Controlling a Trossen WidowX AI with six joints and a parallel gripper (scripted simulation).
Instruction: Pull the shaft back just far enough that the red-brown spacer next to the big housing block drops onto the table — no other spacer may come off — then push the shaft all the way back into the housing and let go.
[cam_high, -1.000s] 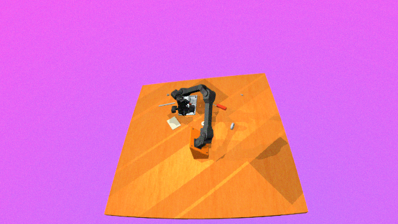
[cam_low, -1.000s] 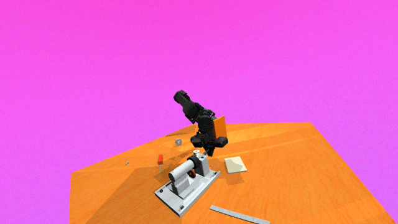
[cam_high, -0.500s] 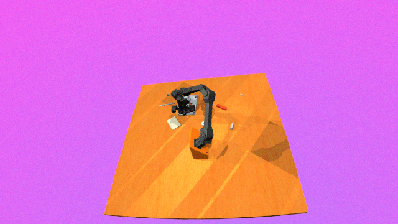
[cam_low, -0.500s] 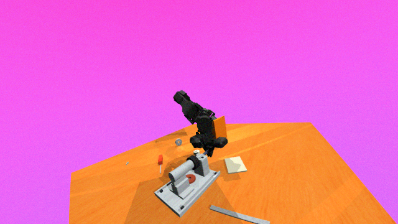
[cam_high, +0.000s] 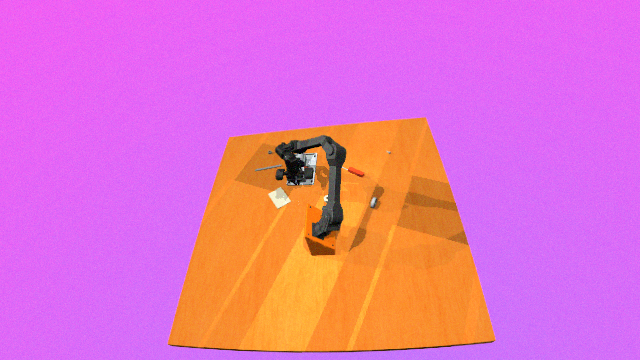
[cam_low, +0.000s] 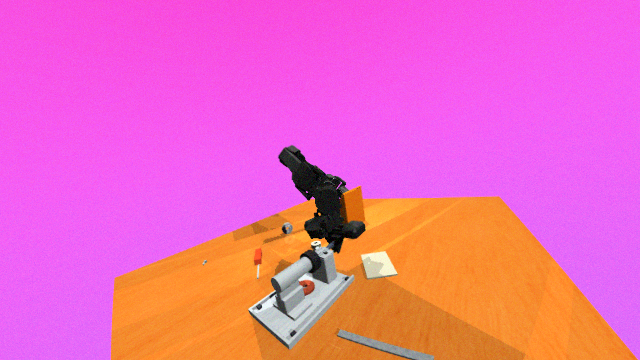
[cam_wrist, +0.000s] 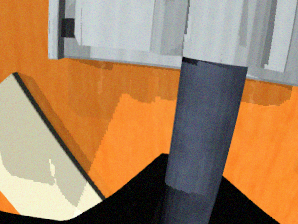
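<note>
The gripper (cam_high: 295, 181) (cam_low: 337, 245) (cam_wrist: 192, 187) is shut on the grey shaft (cam_low: 331, 245) (cam_wrist: 207, 115) behind the rear upright block (cam_low: 326, 267). The shaft runs from the fingers into this block. The red-brown spacer (cam_low: 306, 287) is off the shaft, low on the base plate (cam_low: 272, 322), beneath the grey cylinder of the housing (cam_low: 292, 274). A dark ring-shaped part (cam_low: 311, 261) sits up on the shaft line between the cylinder and the rear block. How many spacers it comprises, and how deep the shaft reaches, is hidden. The spacer is not visible in the wrist view.
A cream square pad (cam_high: 279, 198) (cam_low: 379, 265) (cam_wrist: 40, 160) lies beside the fixture. A grey flat bar (cam_high: 268, 168) (cam_low: 385, 345) lies on its outer side. A red-handled screwdriver (cam_high: 356, 171) (cam_low: 258, 256) and a grey round part (cam_high: 373, 202) (cam_low: 287, 228) lie on the other side.
</note>
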